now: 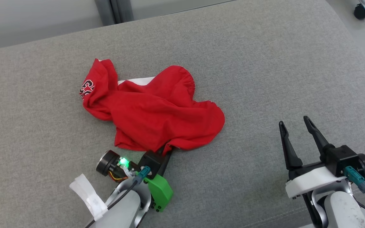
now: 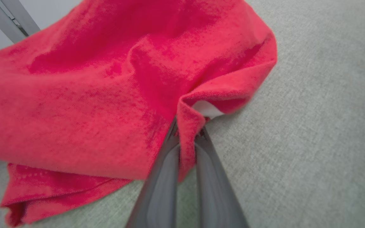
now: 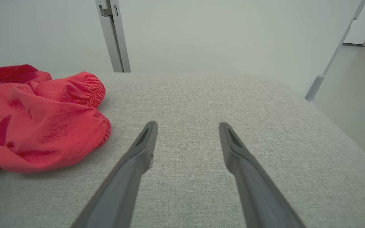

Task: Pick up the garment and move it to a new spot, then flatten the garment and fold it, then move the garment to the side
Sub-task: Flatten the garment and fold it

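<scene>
Grey upholstery covers the bench [image 1: 265,63], and the red garment [image 1: 157,110] lies crumpled near its middle. I judge it light, limp and more clingy than slippery. It would sag from any single pinch, so a hem or the gathered elastic edge looks like the best place to grab. My left jaws are clenched on a fold at its near edge, fingers [image 2: 163,190] squeezing cloth between them. My right jaws gape wide and empty over bare upholstery, well to the right of the garment.
</scene>
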